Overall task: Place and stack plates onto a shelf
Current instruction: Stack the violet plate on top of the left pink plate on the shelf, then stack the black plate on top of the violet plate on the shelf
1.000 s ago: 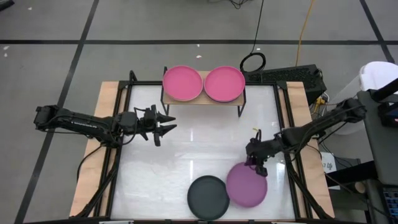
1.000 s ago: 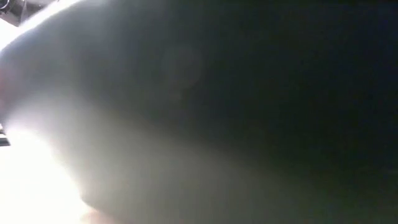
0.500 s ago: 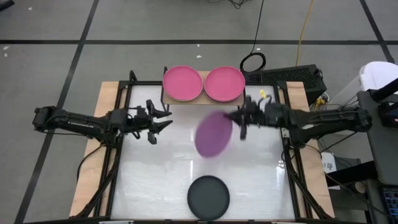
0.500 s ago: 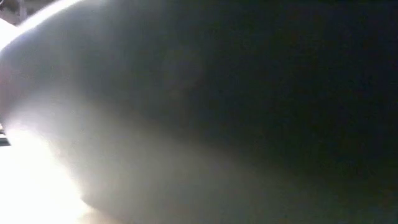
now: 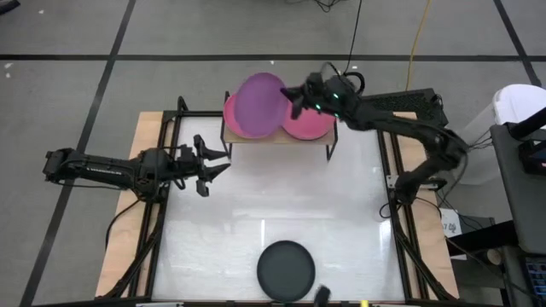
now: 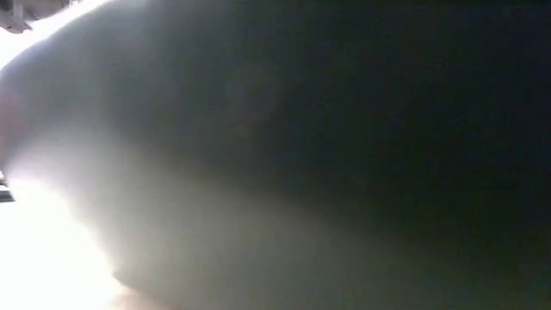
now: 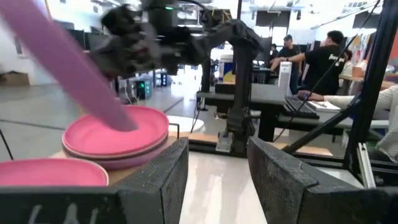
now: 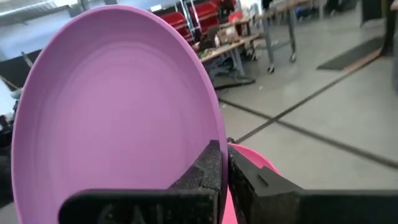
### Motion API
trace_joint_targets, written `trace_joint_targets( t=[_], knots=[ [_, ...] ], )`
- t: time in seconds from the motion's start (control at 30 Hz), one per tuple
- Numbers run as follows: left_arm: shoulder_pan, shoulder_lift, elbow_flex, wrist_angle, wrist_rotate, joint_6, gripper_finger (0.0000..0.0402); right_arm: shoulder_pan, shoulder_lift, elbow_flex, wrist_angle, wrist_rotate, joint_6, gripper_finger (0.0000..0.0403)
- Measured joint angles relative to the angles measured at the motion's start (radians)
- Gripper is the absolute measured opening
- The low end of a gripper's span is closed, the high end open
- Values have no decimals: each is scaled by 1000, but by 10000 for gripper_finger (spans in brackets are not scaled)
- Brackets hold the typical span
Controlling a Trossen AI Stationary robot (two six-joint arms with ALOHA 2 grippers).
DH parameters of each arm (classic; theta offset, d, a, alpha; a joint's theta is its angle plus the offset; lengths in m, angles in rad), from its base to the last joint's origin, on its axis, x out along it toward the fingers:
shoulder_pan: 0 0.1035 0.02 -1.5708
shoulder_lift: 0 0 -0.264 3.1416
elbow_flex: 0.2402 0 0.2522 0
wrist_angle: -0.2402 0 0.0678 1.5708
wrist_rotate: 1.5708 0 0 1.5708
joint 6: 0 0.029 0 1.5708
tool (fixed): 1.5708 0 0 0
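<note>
A purple plate (image 5: 258, 104) hangs tilted over the shelf (image 5: 281, 139) at the table's far edge, covering most of the magenta plate (image 5: 232, 122) on the shelf's left half. A pink plate (image 5: 311, 122) lies on the right half. My right gripper (image 5: 292, 100) is shut on the purple plate (image 8: 118, 106). In the left wrist view the purple plate (image 7: 68, 62) shows edge-on, slanting down toward the pink plates (image 7: 118, 134). A black plate (image 5: 286, 269) lies flat by the near edge. My left gripper (image 5: 215, 162) waits open, left of the shelf. My right gripper pinches the purple plate's rim (image 8: 214, 134) between its two fingers (image 8: 205, 171), on the plate's right side (image 5: 284, 101). It comes from the table's right. The plate is lifted and tilted; whether its low edge (image 7: 126, 123) touches the pink plates below, I cannot tell.
The low view is filled by a dark blurred shape close to the lens. The white tabletop (image 5: 273, 205) lies bare between shelf and black plate. A black frame (image 5: 388, 170) edges the table. People and desks (image 7: 323, 56) show in the room beyond.
My right gripper has lifted the purple plate from beside the black plate at the near right. It swung it up and toward the far edge, to above the shelf's left half. The plate has gone from lying flat to tilted.
</note>
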Motion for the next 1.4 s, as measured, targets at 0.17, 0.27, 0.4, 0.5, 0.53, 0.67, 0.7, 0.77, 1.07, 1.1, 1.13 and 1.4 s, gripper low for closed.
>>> trace_joint_targets(
  t=[0.17, 0.27, 0.4, 0.5, 0.53, 0.67, 0.7, 0.77, 1.07, 1.1, 1.13, 1.4],
  knots=[
    [0, 0, 0, -25, 0, -28, 170, -38, 147, 83, 1, -34, 24, 0],
    [0, 0, 0, -39, 0, -45, 170, -57, 203, 88, 3, -30, 26, 0],
    [0, 0, 0, -40, 0, -45, 170, -73, 246, 89, 12, -28, 43, 5],
    [0, 0, 0, -38, 0, -44, 170, -71, 255, 90, 31, -33, 23, 18],
    [0, 0, 0, -37, 0, -43, 170, -70, 255, 90, 34, -32, 15, 25],
    [0, 0, 0, -37, 0, -41, 170, -68, 255, 90, 41, -33, -5, 60],
    [0, 0, 0, -37, 0, -41, 170, -68, 255, 90, 40, -33, -5, 72],
    [0, 2, 0, -39, 0, -42, 170, -69, 250, 90, 37, -35, -1, 96],
    [-61, 62, 0, -63, 26, -4, 170, -68, 96, 90, 10, -267, 0, 173],
    [-75, 82, 0, -67, 27, 1, 170, -64, 69, 90, 2, -302, -4, 174],
    [-86, 104, 1, -74, 25, 1, 170, -59, 39, 90, -14, -328, -15, 174],
    [-131, 346, 170, -286, 23, -103, 170, 85, -224, 90, -346, -310, -312, 165]
  ],
)
